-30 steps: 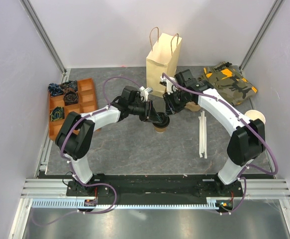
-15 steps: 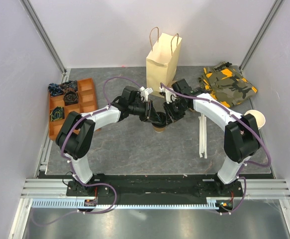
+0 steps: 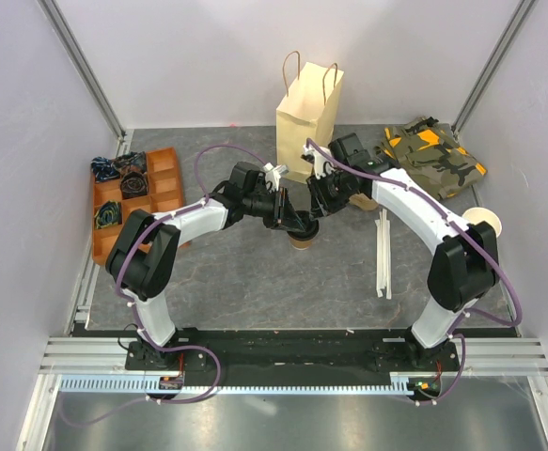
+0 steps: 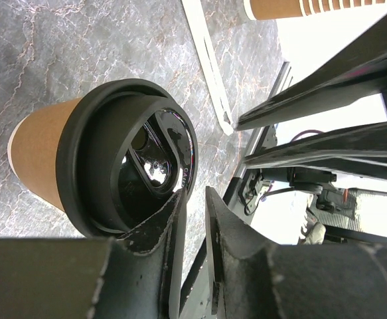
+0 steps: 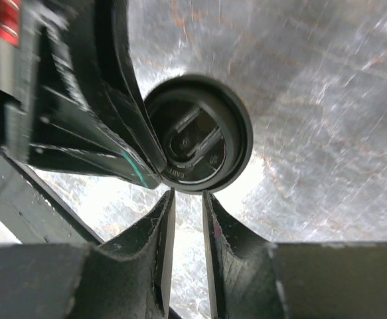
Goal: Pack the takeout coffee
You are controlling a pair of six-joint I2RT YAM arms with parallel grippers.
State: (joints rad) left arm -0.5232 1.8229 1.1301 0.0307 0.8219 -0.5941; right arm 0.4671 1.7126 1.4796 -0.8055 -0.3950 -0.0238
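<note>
Grey marbled bench point(image 3: 255, 272) carries everything we see. Beyond both tools a tan paper bag point(image 3: 304, 117) stands upright. Our left tool point(image 4: 194, 198) and right tool point(image 5: 188, 196) each keep a slim gap between the jaws, with nothing clamped. The takeout coffee point(image 4: 37, 153) stands on the bench, just beside the left tool's tip and just ahead of the right tool's, its black lid point(image 5: 200, 136) on.

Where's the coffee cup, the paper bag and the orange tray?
coffee cup point(image 4: 147, 163), left wrist view, middle of its black lid
paper bag point(image 3: 306, 113), top view, front face
orange tray point(image 3: 168, 186), top view, a bare compartment
</note>
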